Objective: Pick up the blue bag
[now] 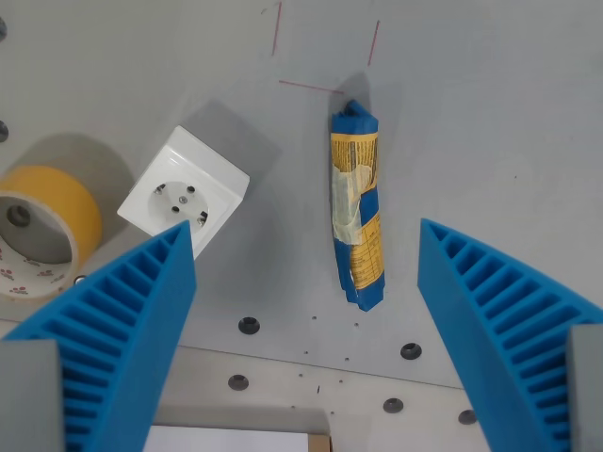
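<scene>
The blue bag (356,205) is a long narrow blue and yellow packet lying on the grey table, its length running up and down the wrist view, a little right of centre. My gripper (306,240) is open above the table. Its two ribbed blue fingers (122,330) stand wide apart at the lower left and lower right of the view. The bag lies between the fingers, closer to the right one, and touches neither. Nothing is held.
A white socket box (185,193) lies left of the bag, just above the left finger's tip. A roll of yellow tape (42,226) sits at the far left edge. Thin red lines (311,87) mark the table above the bag. Bolt holes (249,325) dot the table below.
</scene>
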`<state>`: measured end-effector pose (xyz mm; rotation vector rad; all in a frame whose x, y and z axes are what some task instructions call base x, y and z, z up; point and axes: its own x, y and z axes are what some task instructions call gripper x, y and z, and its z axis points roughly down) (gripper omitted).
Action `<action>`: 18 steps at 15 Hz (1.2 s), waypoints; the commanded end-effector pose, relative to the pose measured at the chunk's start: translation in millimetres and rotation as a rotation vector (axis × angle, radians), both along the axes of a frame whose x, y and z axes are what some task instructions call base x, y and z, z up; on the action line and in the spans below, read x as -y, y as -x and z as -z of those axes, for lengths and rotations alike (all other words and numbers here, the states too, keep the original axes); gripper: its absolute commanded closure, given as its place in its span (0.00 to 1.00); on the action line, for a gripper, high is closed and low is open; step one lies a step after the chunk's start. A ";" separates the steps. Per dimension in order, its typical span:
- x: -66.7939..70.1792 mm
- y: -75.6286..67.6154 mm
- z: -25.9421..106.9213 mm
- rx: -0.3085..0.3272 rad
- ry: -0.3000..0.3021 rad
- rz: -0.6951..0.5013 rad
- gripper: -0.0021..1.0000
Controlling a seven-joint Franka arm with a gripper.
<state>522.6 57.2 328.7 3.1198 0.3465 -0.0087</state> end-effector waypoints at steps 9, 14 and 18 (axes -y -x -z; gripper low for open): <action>11.5 8.4 22.3 0.030 -0.006 0.068 0.00; 33.2 24.6 48.2 0.069 -0.015 0.127 0.00; 53.1 39.4 69.4 0.080 -0.019 0.149 0.00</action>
